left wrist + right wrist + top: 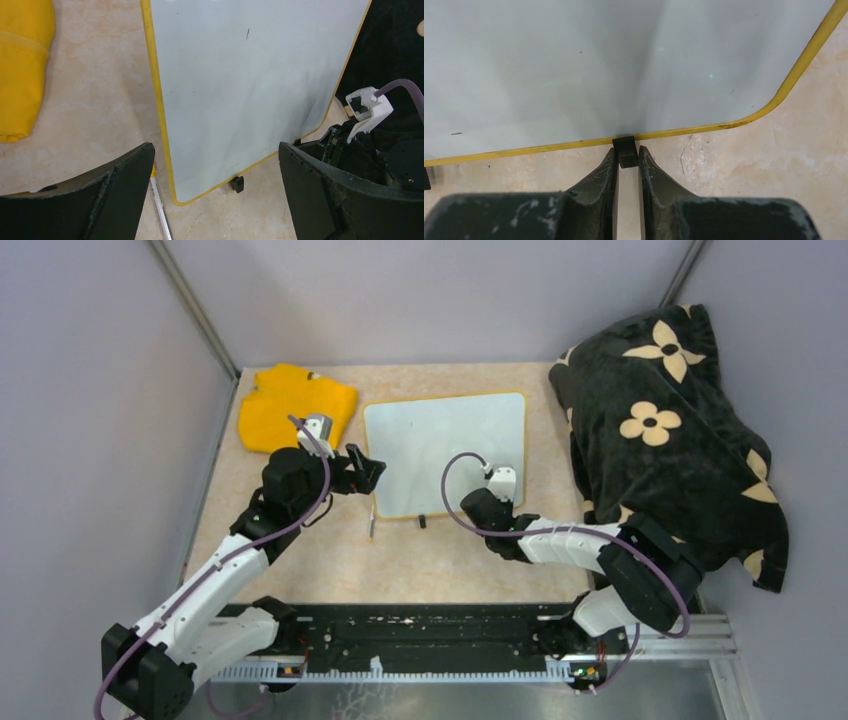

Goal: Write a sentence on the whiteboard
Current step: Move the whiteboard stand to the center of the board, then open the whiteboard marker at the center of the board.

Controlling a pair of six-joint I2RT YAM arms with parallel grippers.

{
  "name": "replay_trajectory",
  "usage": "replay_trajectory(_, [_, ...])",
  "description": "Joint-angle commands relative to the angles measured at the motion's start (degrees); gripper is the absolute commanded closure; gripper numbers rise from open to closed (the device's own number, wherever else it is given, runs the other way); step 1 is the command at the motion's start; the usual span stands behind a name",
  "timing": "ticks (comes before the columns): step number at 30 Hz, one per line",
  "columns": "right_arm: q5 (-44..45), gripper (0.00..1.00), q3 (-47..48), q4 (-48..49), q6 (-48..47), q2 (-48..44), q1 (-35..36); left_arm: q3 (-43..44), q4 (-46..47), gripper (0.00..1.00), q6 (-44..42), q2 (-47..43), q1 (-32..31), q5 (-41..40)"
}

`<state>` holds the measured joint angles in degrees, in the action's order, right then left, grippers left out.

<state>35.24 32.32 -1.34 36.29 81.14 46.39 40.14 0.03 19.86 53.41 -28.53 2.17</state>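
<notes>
The whiteboard (445, 450) lies flat on the table, white with a thin yellow rim. Its face (250, 90) shows only a few small dark specks, and the sentence is not in view. My right gripper (627, 152) is at the board's near edge, shut on one small black foot (627, 145) of the board (574, 70). From above, that gripper (480, 502) sits at the board's near right corner. My left gripper (365, 470) hovers over the board's near left corner, jaws wide open and holding nothing (215, 150).
A thin white marker (372, 520) lies on the table along the board's left edge (161, 205). The second black foot (237, 183) sticks out near it. A yellow cloth (295, 405) lies at the back left. A black flowered blanket (670, 430) is heaped at the right.
</notes>
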Motion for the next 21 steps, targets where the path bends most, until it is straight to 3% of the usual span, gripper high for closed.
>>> replay_trajectory(1, [2.99, 1.00, 2.98, -0.72, 4.18, 2.24, -0.09, -0.42, 2.01, 0.01, 0.36, 0.04, -0.26, 0.70])
replay_trajectory(8, [2.55, 1.00, 4.23, -0.37, 3.53, 3.03, -0.08, -0.51, 1.96, 0.01, 0.18, -0.39, -0.27, 0.29])
replay_trajectory(14, [0.10, 0.59, 1.17, 2.56, 0.77, -2.07, -0.07, -0.49, 1.91, 0.01, 0.11, -0.58, -0.29, 0.02])
replay_trajectory(17, [-1.21, 0.47, 0.08, 2.95, -0.69, -5.00, 0.09, -0.46, 1.84, 0.01, 0.07, -0.52, -0.29, -0.34])
replay_trajectory(21, [-5.64, 0.39, -1.65, 3.92, -3.39, -9.94, 0.38, -0.38, 1.54, 0.01, -0.21, -0.58, -0.23, -1.21])
